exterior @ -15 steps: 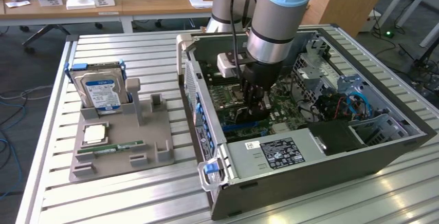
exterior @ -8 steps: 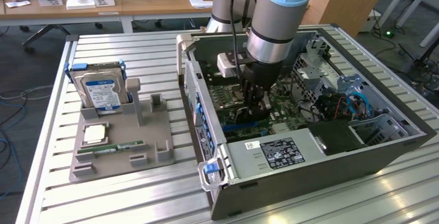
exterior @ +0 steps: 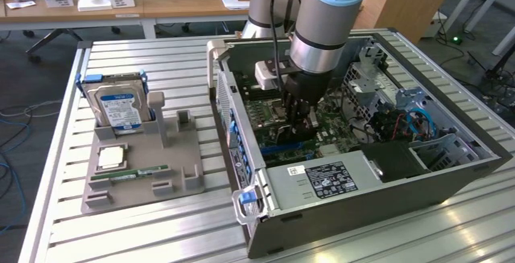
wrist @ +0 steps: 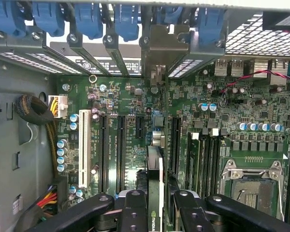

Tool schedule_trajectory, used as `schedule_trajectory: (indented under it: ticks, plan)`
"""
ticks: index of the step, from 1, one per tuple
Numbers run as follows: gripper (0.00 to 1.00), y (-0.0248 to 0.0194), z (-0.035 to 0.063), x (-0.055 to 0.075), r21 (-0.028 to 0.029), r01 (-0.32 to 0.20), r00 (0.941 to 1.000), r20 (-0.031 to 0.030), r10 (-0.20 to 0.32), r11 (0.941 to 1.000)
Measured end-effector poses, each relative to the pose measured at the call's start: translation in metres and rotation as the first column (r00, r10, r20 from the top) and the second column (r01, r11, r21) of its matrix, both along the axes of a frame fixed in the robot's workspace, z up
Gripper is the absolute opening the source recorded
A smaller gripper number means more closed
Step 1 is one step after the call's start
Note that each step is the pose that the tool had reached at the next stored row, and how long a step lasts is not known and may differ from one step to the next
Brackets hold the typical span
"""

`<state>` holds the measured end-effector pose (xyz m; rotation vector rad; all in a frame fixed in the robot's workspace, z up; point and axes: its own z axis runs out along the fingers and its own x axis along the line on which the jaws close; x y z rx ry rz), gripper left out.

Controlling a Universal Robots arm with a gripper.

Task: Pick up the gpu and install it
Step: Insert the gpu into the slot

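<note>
gripper [wrist: 157,209] with gpu [wrist: 154,166] amid motherboard slots [wrist: 121,150]

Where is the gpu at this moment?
The gpu stands on edge inside the open computer case, held in the pincer over the green motherboard, between the long black expansion slots in the wrist view.

NVIDIA lettering on the gpu [wrist: 154,193], power supply label [exterior: 330,180] and hard drive label [exterior: 119,109] too small to read
</note>
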<state>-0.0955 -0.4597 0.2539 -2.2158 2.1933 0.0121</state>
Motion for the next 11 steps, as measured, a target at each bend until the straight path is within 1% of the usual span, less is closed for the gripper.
schedule_trajectory:
  ticks: [3, 7, 11]
  plan:
    - [0.26, 0.0, 0.0004, 0.0, -0.0002, 0.0, 1.0, -0.0001, 0.0, 1.0]
    - [0.26, 0.0, 0.0037, 0.0, -0.0001, 0.0, 1.0, -0.0001, 0.0, 1.0]
    - [0.26, 0.0, 0.0039, 0.0005, -0.0001, 0.0, 1.0, -0.0001, 0.0, 1.0]
